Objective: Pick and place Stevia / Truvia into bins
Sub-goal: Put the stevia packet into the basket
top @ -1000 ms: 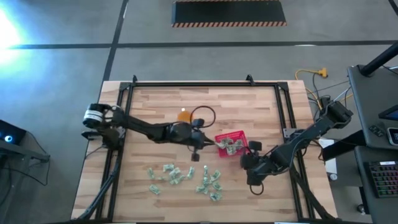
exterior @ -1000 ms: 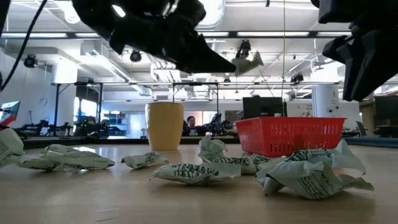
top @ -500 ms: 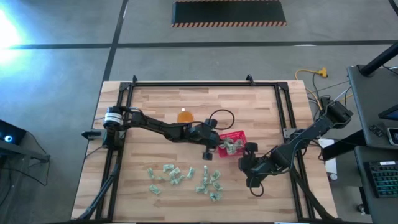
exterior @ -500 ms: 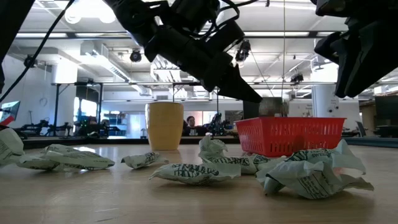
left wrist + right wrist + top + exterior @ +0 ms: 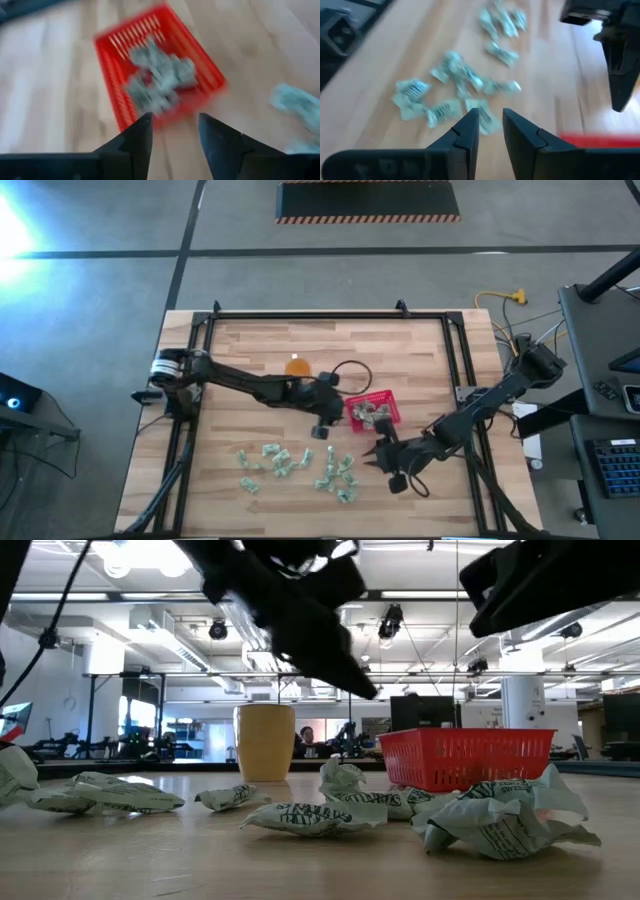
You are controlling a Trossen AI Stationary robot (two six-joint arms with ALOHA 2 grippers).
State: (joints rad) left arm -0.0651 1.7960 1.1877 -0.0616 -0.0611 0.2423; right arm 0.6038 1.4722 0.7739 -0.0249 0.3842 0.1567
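The red basket (image 5: pixel 385 398) stands right of the table's middle with several green-and-white packets (image 5: pixel 160 82) lying in it. More packets (image 5: pixel 300 465) lie loose on the wood toward the near edge, crumpled (image 5: pixel 310 818). My left gripper (image 5: pixel 338 416) hangs just left of the basket (image 5: pixel 112 95), pointing slantwise down at it, open and empty (image 5: pixel 175 135). My right gripper (image 5: pixel 377 452) hovers near the basket's near side. It points toward the loose packets (image 5: pixel 455 85), open by a narrow gap with nothing between its fingers (image 5: pixel 491 127).
An opaque yellow-orange cup (image 5: pixel 297 366) stands on the table beyond the left arm, left of the basket in the low view (image 5: pixel 266 740). A dark metal frame (image 5: pixel 330 315) runs round the tabletop. Bare wood lies at the far side and far left.
My left gripper carried a packet at its fingertips toward the basket and sank over it. It then opened, let the packet go, and drew back a little toward the table's left. My right gripper has swung toward the loose packets and tipped from pointing down to slanting forward.
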